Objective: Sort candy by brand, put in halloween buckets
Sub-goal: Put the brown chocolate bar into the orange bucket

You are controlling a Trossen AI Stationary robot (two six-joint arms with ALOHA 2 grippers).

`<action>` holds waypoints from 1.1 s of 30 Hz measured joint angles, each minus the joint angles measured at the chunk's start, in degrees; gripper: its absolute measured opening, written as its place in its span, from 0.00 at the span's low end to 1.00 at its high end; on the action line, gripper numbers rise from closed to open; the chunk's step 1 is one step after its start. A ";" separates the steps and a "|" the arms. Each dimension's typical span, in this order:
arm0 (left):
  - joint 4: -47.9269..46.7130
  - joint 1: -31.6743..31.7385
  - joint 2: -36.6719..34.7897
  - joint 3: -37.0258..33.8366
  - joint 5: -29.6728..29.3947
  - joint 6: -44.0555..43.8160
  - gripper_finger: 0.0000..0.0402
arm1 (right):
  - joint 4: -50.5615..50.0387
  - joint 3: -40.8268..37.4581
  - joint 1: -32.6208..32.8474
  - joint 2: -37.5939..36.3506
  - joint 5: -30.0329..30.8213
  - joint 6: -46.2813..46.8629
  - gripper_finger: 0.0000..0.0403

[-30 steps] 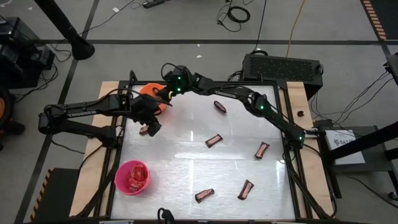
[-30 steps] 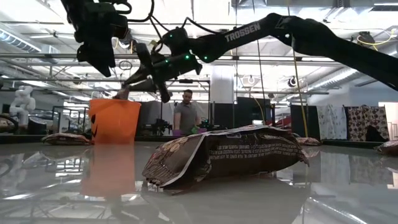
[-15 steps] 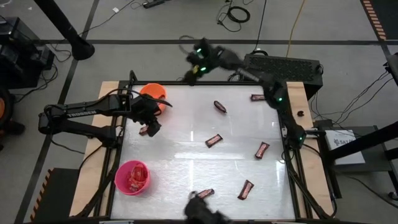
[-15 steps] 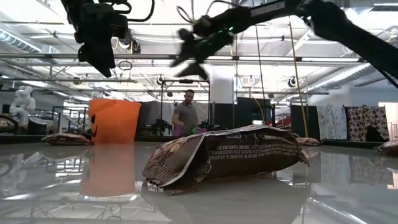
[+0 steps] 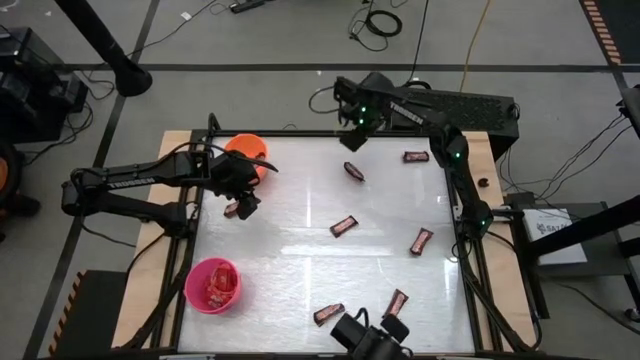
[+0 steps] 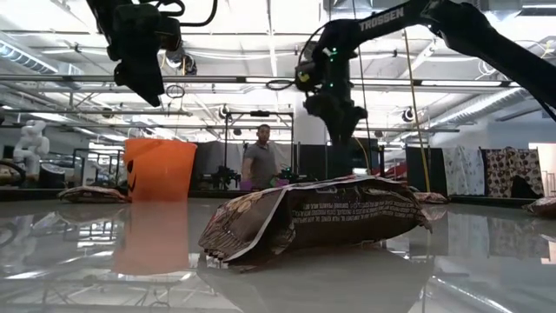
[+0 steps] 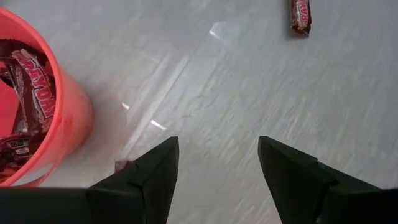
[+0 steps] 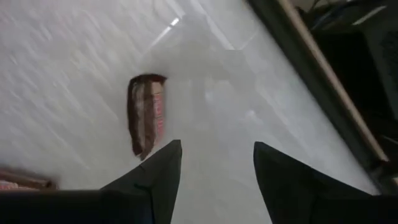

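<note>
The orange bucket (image 5: 247,150) stands at the table's far left and holds brown-and-red candy (image 7: 28,74). The pink bucket (image 5: 213,284) stands at the near left and holds red candy. Several brown candy bars lie flat on the table, one of them (image 5: 354,171) near the far edge. My left gripper (image 5: 240,192) hangs open and empty above the table beside the orange bucket, over a bar (image 5: 233,210). My right gripper (image 5: 352,138) is open and empty above the far edge, and a brown bar (image 8: 146,121) lies just ahead of its fingers.
More bars lie at the centre (image 5: 344,226), the right (image 5: 421,241), the far right (image 5: 415,157) and the near edge (image 5: 396,303) (image 5: 328,314). One bar (image 6: 321,217) fills the low view's foreground. A dark object (image 5: 368,340) shows beyond the near edge. A person (image 6: 259,161) stands far behind the table.
My right gripper has left the place above the orange bucket, swung up and past the table's far edge, then gone toward the right edge. It now hangs over the far edge near a brown bar. The dark object at the near edge has moved rightward.
</note>
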 joint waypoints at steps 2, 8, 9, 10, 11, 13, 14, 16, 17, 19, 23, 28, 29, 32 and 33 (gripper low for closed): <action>-0.05 0.00 0.00 0.00 0.00 -0.27 0.56 | 2.78 -3.28 0.79 -0.12 -0.91 0.65 0.48; 0.06 0.00 0.00 0.00 -0.04 -0.32 0.56 | 9.19 -12.10 5.24 -0.08 -4.47 0.16 0.48; 0.36 0.01 0.00 0.00 -0.05 -0.34 0.56 | 10.65 -13.67 5.98 -0.07 -4.69 -0.10 0.48; 0.78 0.01 0.00 0.00 -0.07 -0.39 0.56 | 12.00 -14.96 6.63 0.02 -4.74 -0.38 0.48; 1.08 0.02 0.00 0.00 -0.07 -0.45 0.56 | 13.25 -16.17 7.23 0.03 -4.97 -0.64 0.48; 1.18 0.01 0.00 0.00 -0.07 -0.48 0.56 | 15.43 -18.47 8.18 -0.03 -7.22 -1.13 0.48; 1.40 0.00 0.00 0.00 -0.07 -0.48 0.56 | 16.48 -19.53 8.54 -0.05 -8.32 -1.28 0.49; 2.10 0.01 0.00 0.00 -0.08 -0.50 0.56 | 18.50 -21.71 9.12 -0.04 -8.47 -1.15 0.51; 2.69 0.02 0.00 0.00 -0.09 -0.50 0.56 | 19.49 -22.73 9.23 -0.04 -7.99 -0.87 0.53; 3.80 0.02 0.00 0.00 -0.09 -0.51 0.56 | 22.05 -24.51 9.20 -0.06 -6.08 0.58 0.56; 5.46 0.02 0.00 0.00 -0.07 -1.63 0.56 | 24.00 -26.91 8.85 -0.04 -5.18 1.75 0.63; 5.85 0.00 0.00 0.00 -0.09 -1.86 0.56 | 22.06 -26.21 9.33 -0.04 -5.74 1.68 0.68; 5.85 0.00 0.00 0.00 -0.08 -1.86 0.56 | 20.74 -25.44 9.38 -0.04 -5.53 1.36 0.68; 5.85 0.01 0.00 0.00 -0.09 -1.77 0.56 | 17.12 -22.37 9.25 -0.06 -5.17 -0.23 0.69; 5.85 0.01 0.00 0.00 -0.09 -1.77 0.56 | 16.29 -21.51 9.20 -0.06 -5.03 -0.66 0.69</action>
